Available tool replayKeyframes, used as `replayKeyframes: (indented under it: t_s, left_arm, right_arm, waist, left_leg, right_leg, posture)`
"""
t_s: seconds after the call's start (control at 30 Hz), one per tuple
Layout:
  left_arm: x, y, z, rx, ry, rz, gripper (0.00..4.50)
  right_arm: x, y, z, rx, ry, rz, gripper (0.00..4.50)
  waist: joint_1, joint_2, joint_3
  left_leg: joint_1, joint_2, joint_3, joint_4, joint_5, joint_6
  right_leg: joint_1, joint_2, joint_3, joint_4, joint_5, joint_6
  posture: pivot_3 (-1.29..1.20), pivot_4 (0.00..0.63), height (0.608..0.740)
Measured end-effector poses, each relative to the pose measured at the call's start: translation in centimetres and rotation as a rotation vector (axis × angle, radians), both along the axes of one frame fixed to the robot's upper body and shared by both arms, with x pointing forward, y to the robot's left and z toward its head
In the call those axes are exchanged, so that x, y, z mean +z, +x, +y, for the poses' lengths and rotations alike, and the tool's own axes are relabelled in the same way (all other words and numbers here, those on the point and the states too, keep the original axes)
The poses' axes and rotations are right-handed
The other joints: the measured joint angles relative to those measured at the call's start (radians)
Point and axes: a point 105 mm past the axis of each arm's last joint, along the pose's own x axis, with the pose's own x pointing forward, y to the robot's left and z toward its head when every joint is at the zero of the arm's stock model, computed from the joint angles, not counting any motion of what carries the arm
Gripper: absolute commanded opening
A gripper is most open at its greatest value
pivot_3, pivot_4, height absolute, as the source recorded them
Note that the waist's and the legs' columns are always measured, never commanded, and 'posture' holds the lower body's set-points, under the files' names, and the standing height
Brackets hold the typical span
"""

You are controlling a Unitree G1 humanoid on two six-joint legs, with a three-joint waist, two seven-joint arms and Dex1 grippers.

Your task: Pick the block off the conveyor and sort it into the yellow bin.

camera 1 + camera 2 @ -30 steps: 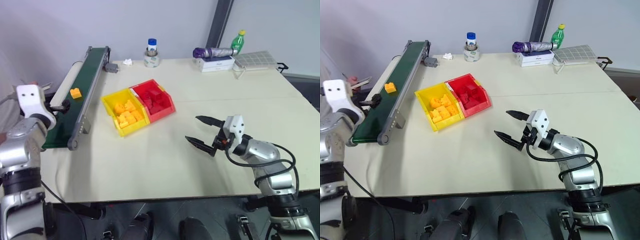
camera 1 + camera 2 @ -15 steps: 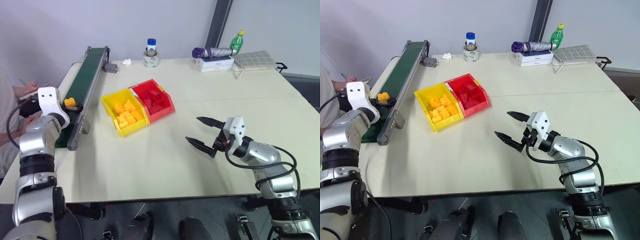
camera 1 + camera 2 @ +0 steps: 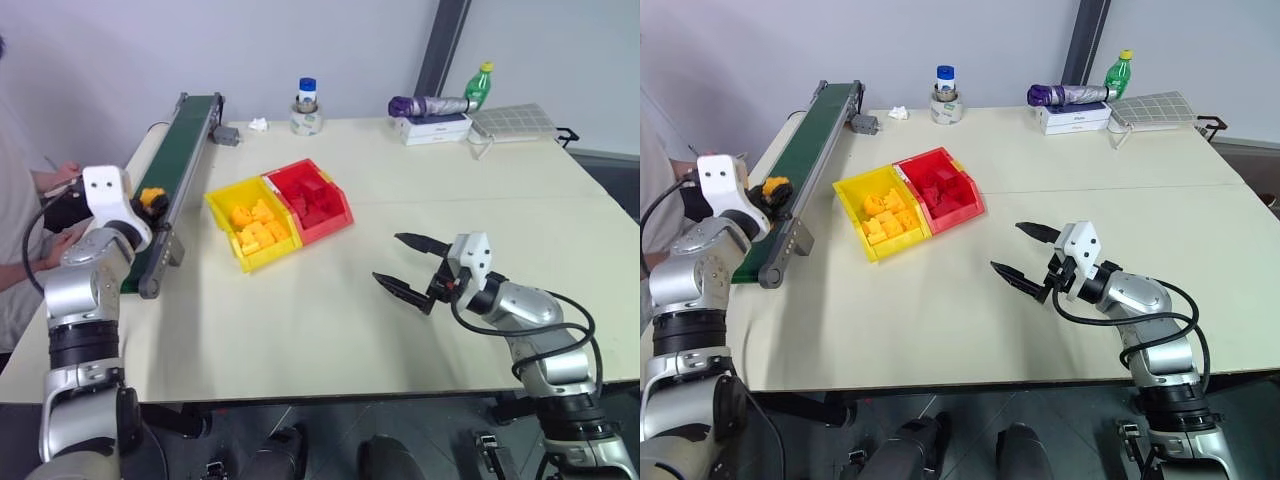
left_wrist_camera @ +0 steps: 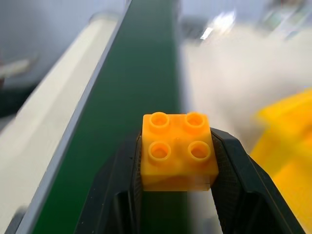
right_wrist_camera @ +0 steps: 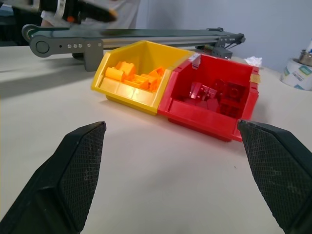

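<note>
Over the belt (image 4: 141, 68) | left claw (image 4: 176, 161) gripped block (image 4: 178, 151) | right claw (image 3: 408, 265) open, idle | drop into yellow bin (image 3: 222, 203) remained

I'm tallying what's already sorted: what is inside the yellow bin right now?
The yellow bin holds a heap of yellow-orange blocks, apparently all one colour. Its floor under the heap is covered, so an exact count can't be made.

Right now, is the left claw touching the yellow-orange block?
Touching. In the left wrist view the left claw has both black fingers pressed against the block's sides, no gap.
</note>
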Motion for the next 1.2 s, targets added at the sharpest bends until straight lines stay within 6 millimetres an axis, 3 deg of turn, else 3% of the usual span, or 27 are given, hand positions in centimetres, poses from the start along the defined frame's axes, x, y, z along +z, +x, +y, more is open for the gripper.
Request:
replayKeyframes:
  t_s: [0.1,0.2,0.33,0.53,0.57,0.73,0.87,0.93,1.03,1.2]
  left_arm:
    - [1.3,0.2,-4.5,-0.141,-0.002,-0.057,1.32]
    - [0.3,0.6,-7.9,-0.218,0.02,-0.037,1.32]
    - [-1.2,1.4,-9.2,-0.192,0.033,-0.003,1.32]
    - [-1.2,1.7,-8.7,-0.154,-0.003,-0.027,4.27]
    - [-1.1,1.7,-8.6,-0.152,-0.003,-0.033,4.45]
    - [-0.1,1.3,-8.6,-0.171,0.013,-0.083,4.45]
    - [1.7,-0.7,-8.0,-0.257,0.013,-0.159,4.45]
    - [2.3,-3.6,-7.5,-0.362,0.01,-0.192,4.45]
    - [1.1,-8.0,-6.6,-0.484,0.081,-0.139,4.45]
    - [-2.3,-11.2,-4.5,-0.512,0.142,0.008,4.45]
  right_arm:
    - [0.0,0.0,0.0,0.001,0.0,-0.001,4.5]
    - [0.1,0.0,0.1,0.001,-0.001,-0.003,4.5]
    - [0.1,0.1,0.0,-0.008,0.0,-0.003,4.5]
    - [-0.2,-0.1,-0.2,-0.021,-0.003,0.001,4.5]
    - [-0.1,-0.2,-0.2,-0.02,-0.004,-0.002,4.5]
    - [0.0,-0.3,-0.1,-0.021,-0.004,-0.009,4.5]
    - [0.0,-0.3,-0.1,-0.021,-0.005,-0.009,4.5]
    - [0.1,-0.4,0.0,-0.012,-0.008,-0.012,4.5]
    - [-0.1,-0.3,-0.4,-0.017,-0.018,-0.003,4.5]
    - [0.1,-0.2,-0.3,0.0,-0.022,-0.009,4.5]
  waist:
    - [0.003,0.0,0.0]
    - [-0.001,0.0,0.0]
    - [-0.014,0.0,0.0]
    - [-0.007,0.0,0.0]
    - [-0.006,0.0,0.0]
    - [-0.006,0.0,0.0]
    - [-0.013,0.0,0.0]
    - [-0.021,0.0,0.0]
    - [-0.03,0.0,0.0]
    - [-0.008,0.001,0.0]
  left_leg:
    - [0.0,0.0,0.0,0.001,0.0,0.0]
    - [0.0,0.0,0.0,0.001,0.0,0.0]
    - [0.0,0.001,0.001,0.0,0.0,0.0]
    - [0.0,0.001,0.001,0.0,0.0,0.0]
    - [0.0,0.001,0.001,0.001,0.0,0.0]
    - [0.0,0.001,0.001,0.001,0.0,0.0]
    - [0.0,0.002,0.001,0.0,0.0,0.0]
    - [0.0,0.003,0.003,-0.001,0.0,0.0]
    - [0.0,0.004,0.004,-0.002,0.0,0.001]
    - [0.002,0.005,0.005,-0.002,-0.002,-0.002]
  right_leg:
    - [0.0,0.0,0.0,0.0,0.001,0.0]
    - [0.0,0.0,0.0,0.0,0.001,0.0]
    - [-0.001,0.001,0.001,0.0,0.001,0.0]
    - [-0.001,0.001,0.001,0.0,0.001,0.0]
    - [-0.001,0.001,0.001,0.0,0.001,0.0]
    - [0.0,0.001,0.001,0.0,0.001,0.0]
    - [-0.001,0.002,0.001,0.0,0.001,0.0]
    - [-0.003,0.003,0.004,0.0,0.001,0.0]
    - [-0.003,0.003,0.005,0.0,0.001,-0.001]
    - [-0.002,0.005,0.008,-0.001,0.0,-0.008]
  posture:
    - [0.0,0.15,0.74]
    - [0.0,0.15,0.74]
    - [0.0,0.15,0.74]
    - [0.0,0.15,0.74]
    - [0.0,0.15,0.74]
    - [0.0,0.15,0.74]
    - [0.0,0.15,0.74]
    - [0.0,0.15,0.74]
    - [0.0,0.15,0.74]
    - [0.0,0.15,0.74]
